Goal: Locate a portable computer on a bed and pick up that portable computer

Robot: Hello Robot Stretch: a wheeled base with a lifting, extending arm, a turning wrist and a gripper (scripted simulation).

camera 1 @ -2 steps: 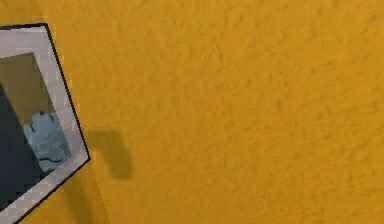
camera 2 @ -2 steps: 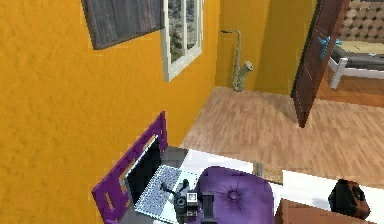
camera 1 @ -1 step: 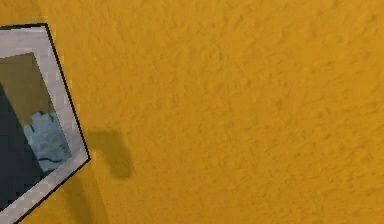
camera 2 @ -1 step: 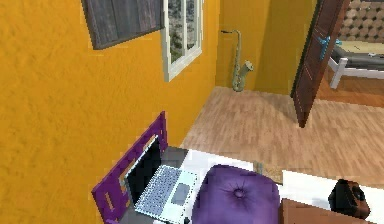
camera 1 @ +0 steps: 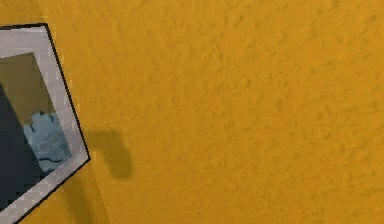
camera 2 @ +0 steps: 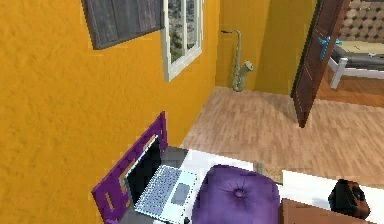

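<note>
An open laptop [camera 2: 165,185] with a dark screen and a light grey keyboard lies on a bed [camera 2: 228,160] at the arm side view's bottom, left of the middle. The bed has a purple headboard [camera 2: 125,172] against the orange wall. A plump purple pillow [camera 2: 236,195] sits just to the laptop's right.
An orange wall [camera 1: 230,100] stands close ahead with a framed picture [camera 1: 35,120] at the forward view's left. In the arm side view I see a window [camera 2: 185,35], a saxophone [camera 2: 241,65] in the corner, a dark door [camera 2: 315,60], wood floor [camera 2: 250,125], and a dark object [camera 2: 350,197].
</note>
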